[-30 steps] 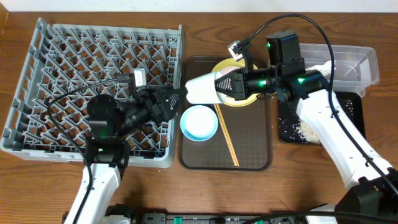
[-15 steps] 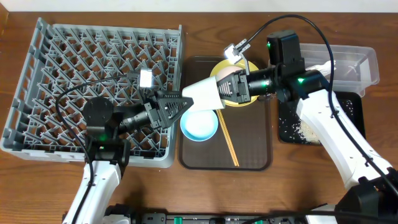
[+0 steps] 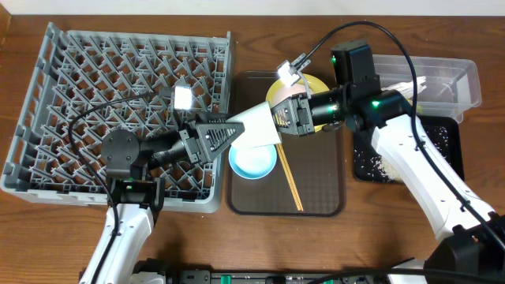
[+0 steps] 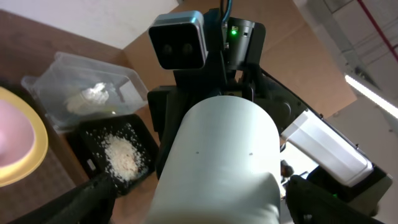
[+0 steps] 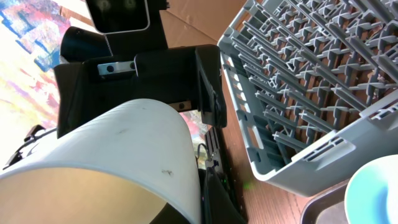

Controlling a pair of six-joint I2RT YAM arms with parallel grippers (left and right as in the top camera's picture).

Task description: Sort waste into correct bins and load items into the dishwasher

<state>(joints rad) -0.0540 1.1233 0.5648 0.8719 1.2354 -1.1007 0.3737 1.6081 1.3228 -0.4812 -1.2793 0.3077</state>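
Two grippers are now brought together at one white cup (image 3: 256,126), where a second ago they were held slightly apart. Behind the left gripper (image 3: 234,131) stands the grey dish rack (image 3: 95,71). That gripper has been swung off the rack's right edge and pushed forward. Its fingers (image 4: 323,196) are spread to either side of the cup's closed end. In the left wrist view a gap is left on both sides, so nothing is clamped by it yet.

The cup is carried on its side, just ahead of the left fingertips and above the light-blue bowl (image 3: 253,158). It has been raised and brought leftward to meet them. It is held at its open end by the right gripper (image 3: 280,118), whose jaws are closed tight on it. Just behind the right gripper the yellow plate (image 3: 316,83) is left on the brown tray (image 3: 323,197), and the chopsticks (image 3: 288,177) lie beneath it. Out past its wrist sit the clear tub (image 3: 450,79) and the black tray (image 3: 442,138) with rice scraps (image 3: 387,166).

A handover is judged to be almost set. The left fingers must be closed before the right grip is let go, or the cup may be dropped onto the bowl. Only then can it be racked.
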